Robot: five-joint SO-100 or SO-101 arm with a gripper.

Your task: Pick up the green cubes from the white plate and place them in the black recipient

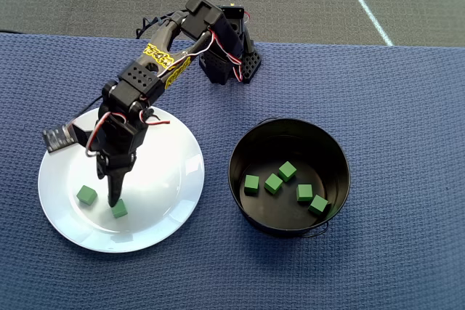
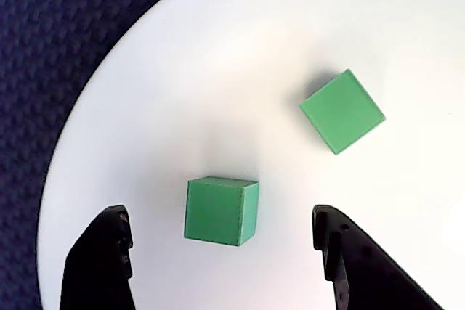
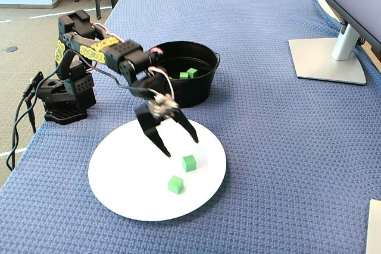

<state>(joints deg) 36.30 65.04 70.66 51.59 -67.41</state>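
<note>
- My bench (image 3: 280,147) is covered in a blue woven cloth, with a monitor stand (image 3: 330,57) at its far right in the fixed view.
- I can't read any writing; the yellow tape (image 1: 166,63) on the arm carries black marks too small to make out.
- The end effector (image 3: 183,148) hangs over the white plate (image 3: 119,176), fingers spread wide, holding nothing.
- In the wrist view one green cube (image 2: 221,210) sits between the fingertips, touching neither; a second cube (image 2: 341,110) lies apart, further in on the plate.
- The black recipient (image 1: 243,179) stands just beside the plate, holding five green cubes (image 1: 274,183) in the overhead view.
</note>
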